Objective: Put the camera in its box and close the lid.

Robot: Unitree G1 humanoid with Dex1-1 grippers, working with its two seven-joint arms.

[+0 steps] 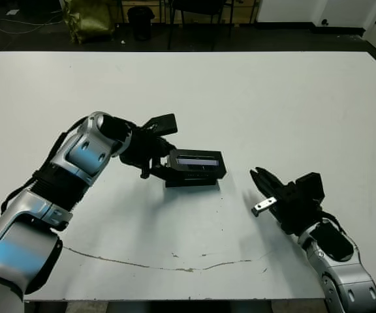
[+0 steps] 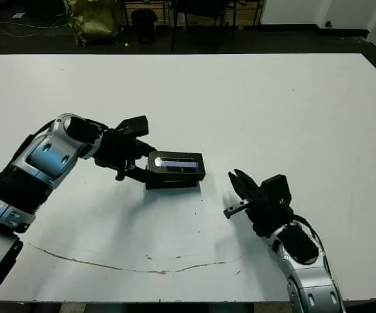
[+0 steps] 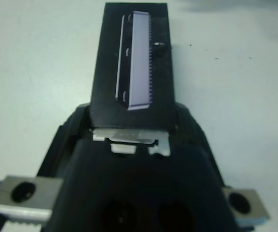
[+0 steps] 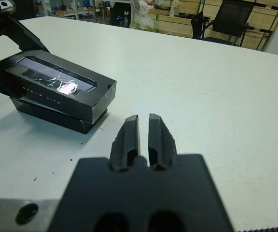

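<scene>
Lid (image 1: 196,161) flat black, glossy pale strip, atop box (image 4: 47,112); left gripper (image 1: 156,167) clamps lid; right gripper (image 4: 144,137) fingers together.

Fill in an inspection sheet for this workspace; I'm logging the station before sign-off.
Surface: white table, with a thin dark crack-like line near its front edge.
Job's things: lid sits on the box, seemingly not fully seated; camera not visible.
Clutter: nothing seen.
Grippers: left claw grips the lid's end; right claw shut, empty, apart from the box.
Cables: one on the floor beyond the table.
Surroundings: chair, shelves, yellow-green bag.
</scene>
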